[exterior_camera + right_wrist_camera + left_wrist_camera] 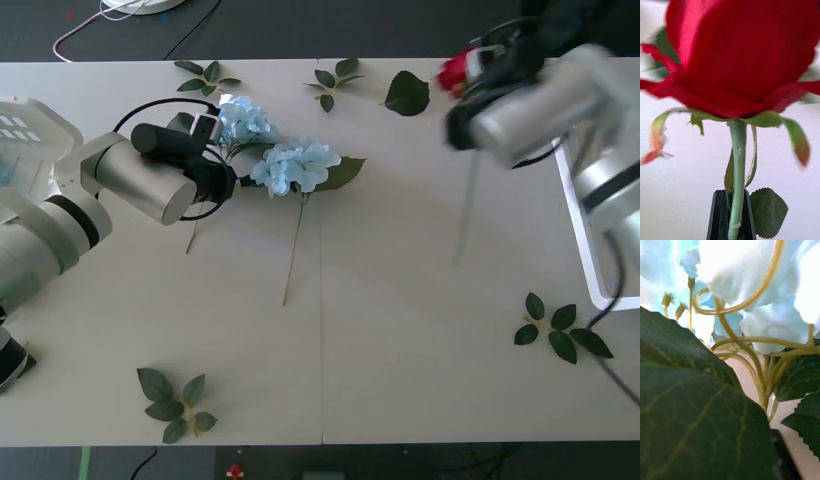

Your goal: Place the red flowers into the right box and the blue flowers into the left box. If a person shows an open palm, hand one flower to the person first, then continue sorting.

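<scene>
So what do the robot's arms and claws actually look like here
Both arms are chunky silver-grey cylinders with white links and black bands at the joints. The left arm ends in a black wrist block and black left claw, with a thin black cable looping around it. The right arm carries a black right claw too; up close its fingers are flat, narrow and matte black. A dark cable trails behind the right arm.

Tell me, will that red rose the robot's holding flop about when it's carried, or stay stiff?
Probably fairly stiff: below the right gripper, the red rose has a long stem hanging nearly straight toward the table. It looks light, a thin stem under a small bloom. It may swing or twist, since the fingers pinch only the stem just under the bloom.
</scene>
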